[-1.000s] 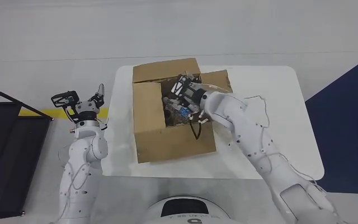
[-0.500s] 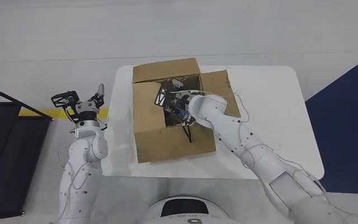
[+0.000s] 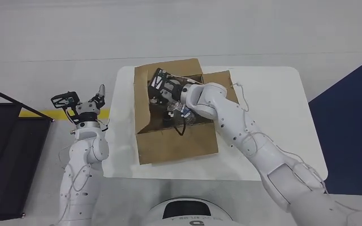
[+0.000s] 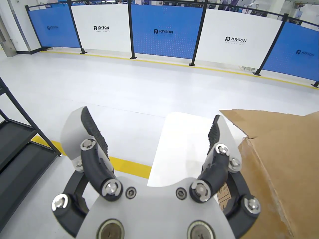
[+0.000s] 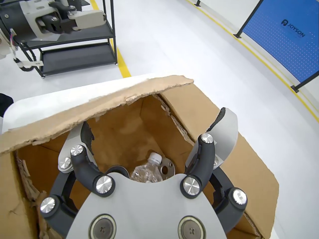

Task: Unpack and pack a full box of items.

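The right gripper point(image 5: 154, 125) hung wide open and empty over the mouth of the cardboard box point(image 3: 175, 144), near the box's far left corner. Below it, inside the box, lay a clear plastic bottle point(image 5: 147, 172) with a white cap, a metal flange point(image 5: 167, 169) just beside it. The box stood on the left half of the white table point(image 3: 271, 113). To lift the bottle cleanly, the gripper should probably drop straight down, clear of the torn flap point(image 5: 99, 105), and close across the bottle's body gently, since thin plastic likely buckles. The left gripper point(image 4: 152, 120) hung off the table's left edge, spread open and holding nothing.
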Robot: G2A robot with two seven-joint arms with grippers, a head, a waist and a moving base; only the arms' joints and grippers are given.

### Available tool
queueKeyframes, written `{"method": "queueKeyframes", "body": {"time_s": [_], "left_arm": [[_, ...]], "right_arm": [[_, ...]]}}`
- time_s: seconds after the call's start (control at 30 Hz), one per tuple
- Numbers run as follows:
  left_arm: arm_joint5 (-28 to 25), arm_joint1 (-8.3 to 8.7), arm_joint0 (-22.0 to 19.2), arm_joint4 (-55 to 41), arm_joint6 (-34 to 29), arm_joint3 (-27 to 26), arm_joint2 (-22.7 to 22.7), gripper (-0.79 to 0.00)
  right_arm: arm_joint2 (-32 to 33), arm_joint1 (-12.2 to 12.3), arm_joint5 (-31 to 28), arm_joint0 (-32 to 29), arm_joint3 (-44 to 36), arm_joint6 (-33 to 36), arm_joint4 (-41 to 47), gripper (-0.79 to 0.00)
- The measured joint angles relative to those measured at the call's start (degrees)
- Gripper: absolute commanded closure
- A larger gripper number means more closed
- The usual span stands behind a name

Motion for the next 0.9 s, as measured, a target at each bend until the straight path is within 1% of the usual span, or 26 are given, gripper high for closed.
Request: {"method": "queueKeyframes", "body": {"time_s": [0.13,0.3,0.4,0.5,0.6,0.7,0.77,0.9], "left_arm": [[0.9,-0.16,0.6,-5.0,-1.4,-3.4,-2.0,-0.785],[-0.9,-0.1,4.0,-9.7,-4.7,-11.7,-4.6,-0.785],[-2.2,-0.03,6.4,-10.0,-5.5,-15.9,-5.4,-0.785],[-2.9,0.03,8.1,-6.8,-3.8,-17.5,-5.0,-0.785],[-3.9,0.2,8.8,-0.2,-1.9,-16.0,-3.6,-0.785],[-4.0,0.45,8.1,7.0,-2.7,-12.1,-2.4,-0.785],[-3.5,0.55,6.8,10.7,-3.6,-9.1,-1.8,-0.785],[-3.4,0.55,4.5,12.5,-5.0,-4.2,-1.0,-0.785]], "right_arm": [[-3.7,-1.8,1.2,2.0,0.9,0.4,-0.3,-0.785],[-10.2,-4.9,2.7,4.5,3.7,1.5,-3.0,-0.785],[-12.5,-6.6,3.2,6.0,6.2,1.3,-3.0,-0.785],[-13.3,-7.8,3.8,7.0,8.3,0.6,-3.1,-0.785],[-12.7,-8.3,4.3,7.5,9.7,-0.8,-2.7,-0.785],[-10.9,-8.0,4.9,7.2,10.0,-2.4,-2.9,-0.785],[-9.1,-7.2,5.3,6.2,9.2,-3.3,-3.6,-0.785],[-4.1,-4.9,5.0,2.6,5.5,-4.7,-4.9,-0.785]]}}
